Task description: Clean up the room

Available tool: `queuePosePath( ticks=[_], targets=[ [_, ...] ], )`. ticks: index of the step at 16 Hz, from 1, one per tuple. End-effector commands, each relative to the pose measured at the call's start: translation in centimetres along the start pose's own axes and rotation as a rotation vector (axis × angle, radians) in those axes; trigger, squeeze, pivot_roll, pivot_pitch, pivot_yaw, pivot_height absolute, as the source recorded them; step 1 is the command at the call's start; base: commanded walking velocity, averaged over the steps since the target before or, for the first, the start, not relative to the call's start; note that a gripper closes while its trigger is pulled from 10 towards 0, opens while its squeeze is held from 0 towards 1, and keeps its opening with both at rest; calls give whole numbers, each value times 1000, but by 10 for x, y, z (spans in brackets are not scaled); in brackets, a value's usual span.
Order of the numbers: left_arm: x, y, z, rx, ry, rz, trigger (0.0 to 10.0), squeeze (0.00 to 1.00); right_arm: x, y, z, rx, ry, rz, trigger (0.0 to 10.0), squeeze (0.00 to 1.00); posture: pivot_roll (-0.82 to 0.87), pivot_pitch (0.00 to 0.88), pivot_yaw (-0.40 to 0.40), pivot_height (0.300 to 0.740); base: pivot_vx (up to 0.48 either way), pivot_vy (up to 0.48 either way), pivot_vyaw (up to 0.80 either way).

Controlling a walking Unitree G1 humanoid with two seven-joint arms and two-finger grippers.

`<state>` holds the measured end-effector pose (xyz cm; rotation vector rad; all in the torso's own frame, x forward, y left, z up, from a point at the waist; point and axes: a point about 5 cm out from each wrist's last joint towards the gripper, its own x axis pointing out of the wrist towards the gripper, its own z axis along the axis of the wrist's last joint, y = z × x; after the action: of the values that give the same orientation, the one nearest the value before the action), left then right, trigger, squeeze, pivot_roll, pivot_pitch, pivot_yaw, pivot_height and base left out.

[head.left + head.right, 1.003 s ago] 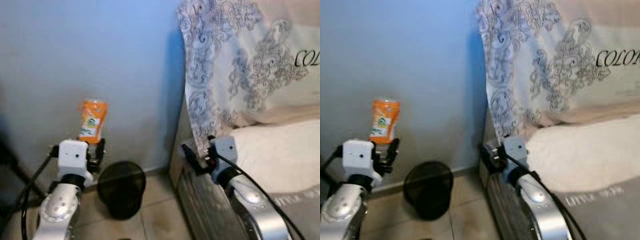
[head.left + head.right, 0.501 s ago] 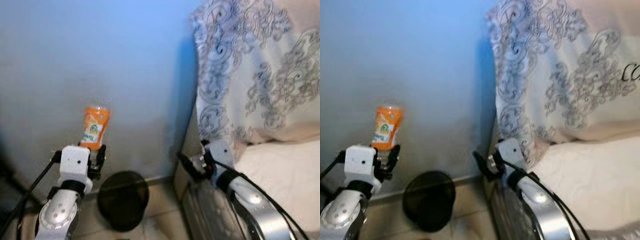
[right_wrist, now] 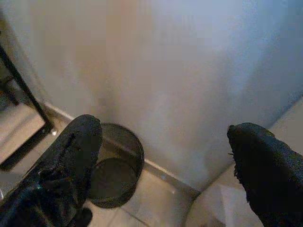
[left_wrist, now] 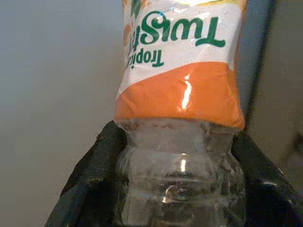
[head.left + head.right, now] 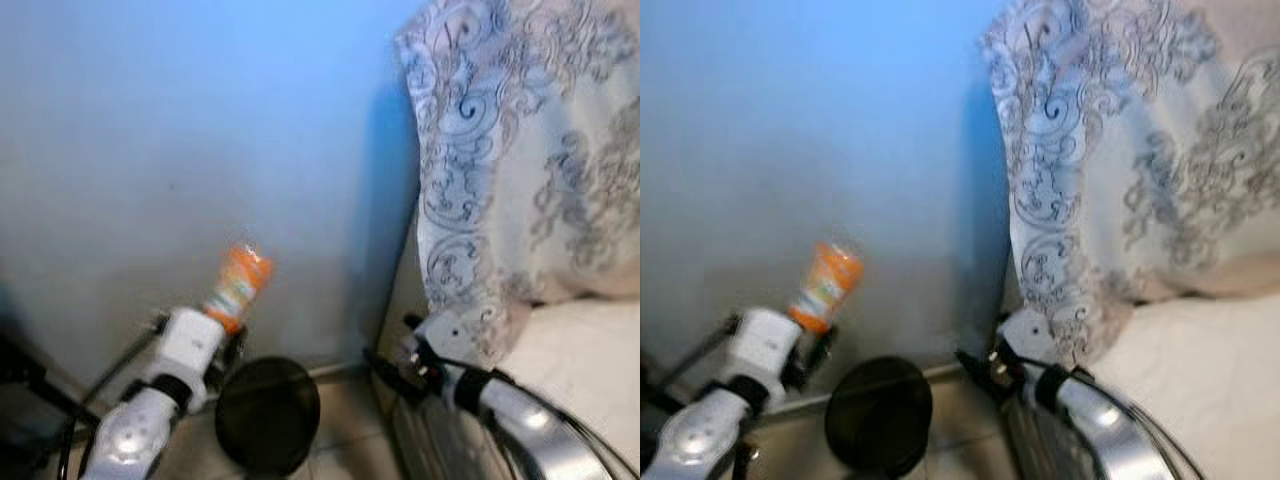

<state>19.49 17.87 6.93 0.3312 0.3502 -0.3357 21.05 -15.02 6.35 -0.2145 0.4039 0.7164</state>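
Note:
My left gripper (image 5: 225, 330) is shut on a clear plastic bottle (image 5: 238, 287) with an orange and white label, held tilted against the pale wall. The bottle (image 4: 182, 104) sits squeezed between the black fingers (image 4: 90, 184). A black mesh waste bin (image 5: 267, 415) stands on the tiled floor, just below and to the right of the bottle. My right gripper (image 5: 385, 365) is open beside the bed's edge with nothing between its fingers (image 3: 71, 156). The bin (image 3: 113, 165) lies ahead of it by the wall.
A bed with a cream blanket (image 5: 590, 350) and a patterned pillow (image 5: 510, 150) takes up the right side. The pale wall (image 5: 180, 130) is close ahead. A dark stand leg (image 3: 21, 94) leans at the left near the floor.
The camera has swung, shifting the scene rightwards. The bottle now leans to the right rather than standing upright, and sits closer above the bin. The right gripper stays open.

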Motion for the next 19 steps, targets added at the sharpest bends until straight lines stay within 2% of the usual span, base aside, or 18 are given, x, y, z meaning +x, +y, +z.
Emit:
queuePosePath(
  ticks=[1, 3, 5, 8, 9, 10, 13, 16, 19],
  targets=[
    [2, -1, -17, 38, 102, -50, 10000, 0, 4, 0, 4, -29, -14, 48, 10000, 0, 77, 53, 49, 740, 0, 0, 0],
    [4, -1, -31, 72, 176, -103, 10000, 0, 10, 2, 6, -56, -17, 89, 10000, 0, 79, 62, 42, 740, 0, 0, 0],
    [10, 4, -52, 158, 266, -156, 10000, 0, 20, 7, 7, -111, -5, 182, 10000, 0, 85, 72, 13, 740, 0, 0, 0],
    [23, 18, -69, 255, 336, -194, 10000, 0, 35, 13, 5, -162, 33, 298, 10000, 0, 83, 81, -8, 740, 0, 0, 0],
    [32, 26, -71, 285, 343, -182, 10000, 0, 42, 16, 2, -213, 72, 372, 10000, 0, 82, 83, -12, 740, 0, 0, 0],
    [44, 35, -69, 306, 336, -157, 10000, 0, 51, 17, 3, -281, 93, 424, 10000, 0, 78, 86, -17, 740, 0, 0, 0],
    [64, 47, -57, 305, 294, -120, 10000, 0, 61, 15, 13, -315, 75, 451, 10000, 0, 73, 88, -25, 740, 0, 0, 0],
    [80, 44, -48, 304, 260, -162, 10000, 0, 63, 15, 12, -325, 72, 475, 10000, 0, 70, 88, -23, 740, 0, 0, 0],
    [90, 35, -38, 283, 216, -212, 10000, 0, 55, 14, 8, -327, 82, 496, 10000, 0, 65, 81, -12, 740, 0, 0, 0]
  ],
)
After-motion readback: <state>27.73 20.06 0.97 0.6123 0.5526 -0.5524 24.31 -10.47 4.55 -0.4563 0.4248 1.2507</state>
